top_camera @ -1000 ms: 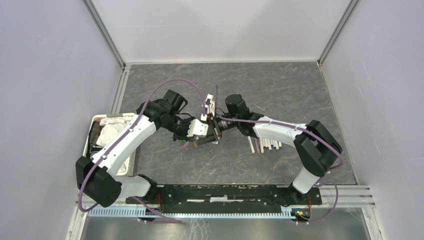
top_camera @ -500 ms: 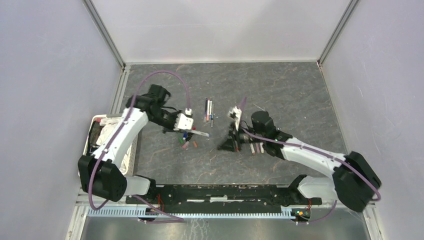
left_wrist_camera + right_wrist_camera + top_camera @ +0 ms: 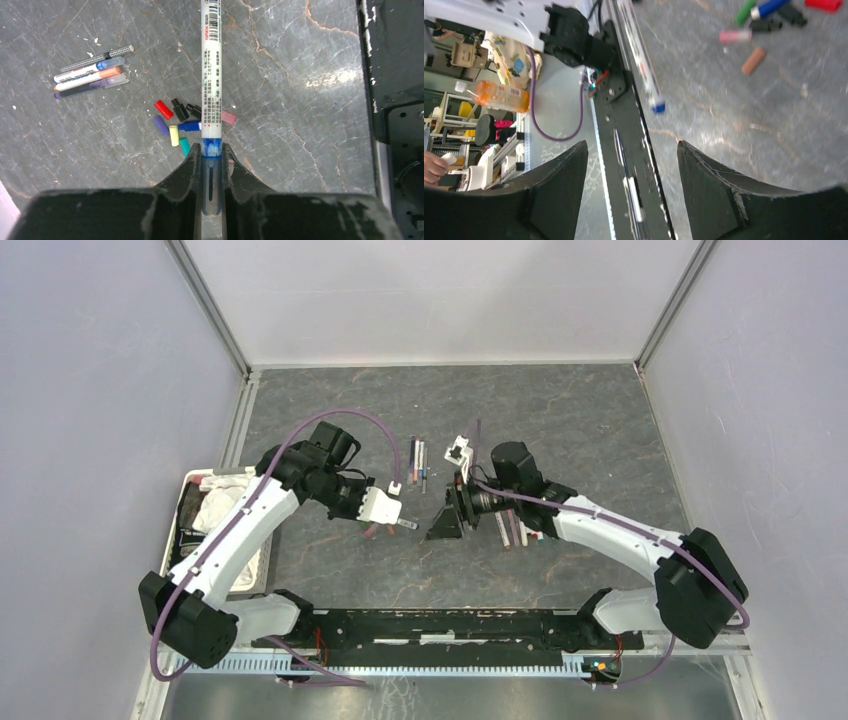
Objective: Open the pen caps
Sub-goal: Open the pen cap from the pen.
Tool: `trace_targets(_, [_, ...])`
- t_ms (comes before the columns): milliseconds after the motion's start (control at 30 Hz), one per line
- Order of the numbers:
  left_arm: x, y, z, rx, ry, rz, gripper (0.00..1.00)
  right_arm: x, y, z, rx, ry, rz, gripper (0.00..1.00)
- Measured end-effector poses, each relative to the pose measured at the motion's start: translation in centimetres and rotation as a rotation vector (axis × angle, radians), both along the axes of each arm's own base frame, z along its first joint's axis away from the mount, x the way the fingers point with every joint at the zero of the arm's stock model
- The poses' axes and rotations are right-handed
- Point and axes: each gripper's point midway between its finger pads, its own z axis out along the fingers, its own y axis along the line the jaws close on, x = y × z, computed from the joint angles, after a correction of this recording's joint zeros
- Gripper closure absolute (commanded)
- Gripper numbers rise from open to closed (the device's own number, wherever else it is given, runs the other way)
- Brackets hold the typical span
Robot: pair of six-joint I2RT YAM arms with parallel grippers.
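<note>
My left gripper [image 3: 211,150] is shut on the blue translucent end of a white pen [image 3: 210,75], which juts straight out over a heap of loose pen caps [image 3: 175,131], red, purple, yellow, teal, black and pink. From above, that gripper [image 3: 385,508] hangs left of centre with the pen [image 3: 408,524] pointing right. My right gripper [image 3: 437,531] stands just right of the pen's free end. Its jaws [image 3: 631,145] are open with nothing between them. The right wrist view shows the pen's blue tip [image 3: 657,106] and more caps [image 3: 734,36].
Three or so pens [image 3: 418,462] lie side by side behind the grippers, and more pens [image 3: 520,530] lie under the right forearm. A white basket [image 3: 262,570] with cloth sits at the left edge. The arms' black base rail [image 3: 440,625] runs along the near edge.
Both grippers met at the pen a second ago, then pulled apart. The right gripper swung right, came back toward the pen and opened. The left kept hold of the pen.
</note>
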Motion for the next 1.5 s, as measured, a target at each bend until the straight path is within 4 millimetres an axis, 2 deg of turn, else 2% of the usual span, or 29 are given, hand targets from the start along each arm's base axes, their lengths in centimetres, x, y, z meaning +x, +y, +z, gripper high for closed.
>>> trace_targets(67, [-0.5, -0.2, 0.2, -0.009, 0.027, 0.010, 0.98, 0.9, 1.0, 1.7, 0.053, -0.029, 0.007, 0.25])
trace_targets(133, [-0.9, -0.6, 0.5, -0.024, 0.039, 0.001, 0.98, 1.4, 1.8, 2.2, 0.086, -0.018, 0.015, 0.24])
trace_targets(267, [-1.8, -1.4, 0.7, -0.041, 0.066, -0.019, 0.98, 1.5, 3.4, 1.3, 0.103, 0.057, 0.037, 0.25])
trace_targets(367, [-2.2, -1.8, 0.7, -0.045, 0.085, -0.015, 0.98, 1.1, 5.2, 1.0, 0.102, 0.099, 0.077, 0.29])
trace_targets(500, [-2.3, -2.0, 0.4, -0.044, 0.112, -0.002, 0.98, 0.6, 7.2, 2.3, 0.146, 0.099, 0.126, 0.41])
trace_targets(600, [-2.3, -2.1, 0.4, -0.047, 0.121, 0.008, 0.98, 0.3, 8.0, 2.8, 0.177, 0.109, 0.143, 0.48])
trace_targets(700, [-2.3, -2.2, 0.4, -0.053, 0.125, 0.013, 0.98, 0.1, 8.6, 2.5, 0.187, 0.137, 0.153, 0.58])
trace_targets(867, [-2.3, -2.3, 0.4, -0.057, 0.123, 0.012, 0.98, 0.1, 8.9, 1.9, 0.183, 0.178, 0.154, 0.70])
trace_targets(933, [-2.3, -2.2, 0.4, -0.057, 0.124, 0.012, 0.98, 0.1, 9.0, 1.7, 0.182, 0.186, 0.152, 0.80])
trace_targets(967, [-2.3, -2.2, 0.4, -0.058, 0.125, 0.012, 0.98, 0.1, 9.0, 1.6, 0.181, 0.190, 0.152, 0.89])
trace_targets(1000, [-2.4, -2.2, 0.4, -0.057, 0.125, 0.012, 0.96, 0.1, 9.0, 1.5, 0.180, 0.194, 0.152, 0.98])
trace_targets(1033, [-2.4, -2.2, 0.4, -0.057, 0.127, 0.011, 0.85, 0.0, 9.0, 1.6, 0.184, 0.195, 0.163, 1.00])
trace_targets(1067, [-2.6, -2.2, 0.4, -0.058, 0.134, 0.010, 0.73, 0.0, 9.0, 1.7, 0.186, 0.195, 0.170, 1.00])
trace_targets(1133, [-2.6, -2.2, 0.5, -0.058, 0.134, 0.010, 0.58, -0.1, 9.1, 1.7, 0.188, 0.197, 0.179, 1.00])
trace_targets(1167, [-2.6, -2.2, 0.5, -0.058, 0.131, 0.010, 0.52, -0.1, 9.1, 1.7, 0.189, 0.201, 0.178, 1.00])
trace_targets(1233, [-2.4, -2.4, 0.5, -0.064, 0.122, 0.007, 0.49, -0.1, 9.3, 1.8, 0.190, 0.212, 0.179, 1.00])
trace_targets(1333, [-2.2, -2.6, 0.5, -0.069, 0.115, 0.004, 0.51, -0.1, 9.4, 1.9, 0.193, 0.218, 0.178, 1.00])
trace_targets(1500, [-2.3, -2.5, 0.4, -0.065, 0.115, 0.004, 0.70, -0.1, 9.5, 2.1, 0.201, 0.218, 0.179, 1.00])
